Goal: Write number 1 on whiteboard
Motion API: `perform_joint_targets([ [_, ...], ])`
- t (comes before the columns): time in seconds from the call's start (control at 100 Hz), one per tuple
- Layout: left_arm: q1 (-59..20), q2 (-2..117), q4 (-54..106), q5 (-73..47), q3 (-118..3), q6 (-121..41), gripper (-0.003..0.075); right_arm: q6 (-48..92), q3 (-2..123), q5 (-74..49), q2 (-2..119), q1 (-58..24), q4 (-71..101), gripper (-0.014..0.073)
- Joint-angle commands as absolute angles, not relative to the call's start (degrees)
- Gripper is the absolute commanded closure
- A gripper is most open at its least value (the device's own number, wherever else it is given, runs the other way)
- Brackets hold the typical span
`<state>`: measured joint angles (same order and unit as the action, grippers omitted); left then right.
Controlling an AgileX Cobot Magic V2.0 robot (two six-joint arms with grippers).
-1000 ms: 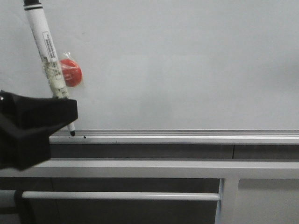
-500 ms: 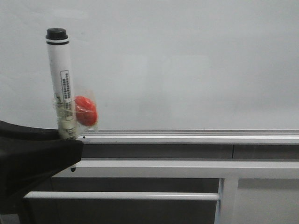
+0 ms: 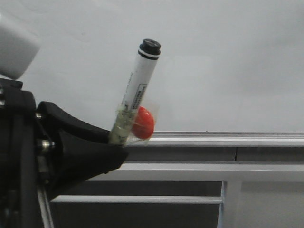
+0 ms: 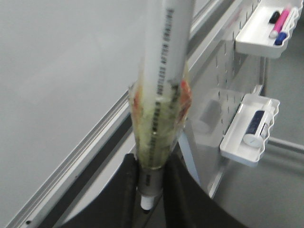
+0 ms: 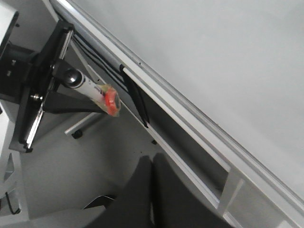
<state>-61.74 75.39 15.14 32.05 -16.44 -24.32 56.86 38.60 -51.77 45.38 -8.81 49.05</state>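
Our left hand holds the pen below the board, tip down.

Our left hand is clamped on the marker pen, which leans cap-end up and rightward; the whiteboard lies above and beyond it, and we see no number 1 there. Our right hand, fingers together and empty, hangs farther off.
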Motion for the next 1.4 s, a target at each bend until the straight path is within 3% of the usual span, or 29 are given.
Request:
perform_joint_targets([
  [0.0, -61.9, 69.6, 22.5, 29.6, -18.1, -31.1, 0.0741, 58.6, 40.5, -46.5, 47.7, -14.3, 51.8, 0.0655],
  [0.29, -61.9, 59.6, 41.5, 19.4, -18.1, -52.7, 0.0741, 59.3, 40.4, -30.3, 52.3, -37.3, 48.2, 0.0652],
  [0.63, -61.9, 57.9, 47.5, 16.5, -17.1, -64.9, 0.0741, 57.2, 38.4, -28.6, 53.3, -40.3, 48.4, 0.0631],
  [0.73, -61.9, 57.9, 47.5, 16.0, -17.1, -67.5, 0.0741, 57.2, 38.4, -28.9, 54.6, -40.3, 48.7, 0.0530],
  [0.85, -61.9, 57.9, 47.5, 17.2, -17.1, -67.6, 0.0741, 57.2, 38.4, -28.2, 57.0, -40.4, 52.3, 0.0270],
  [0.92, -61.9, 57.9, 47.5, 17.6, -17.1, -67.6, 0.0741, 57.3, 38.5, -26.9, 58.2, -41.4, 52.6, 0.0183],
  [1.39, -61.9, 57.9, 45.9, 17.4, -17.1, -67.9, 0.0741, 57.4, 47.6, -21.9, 67.1, -47.1, 52.7, 0.0178],
])
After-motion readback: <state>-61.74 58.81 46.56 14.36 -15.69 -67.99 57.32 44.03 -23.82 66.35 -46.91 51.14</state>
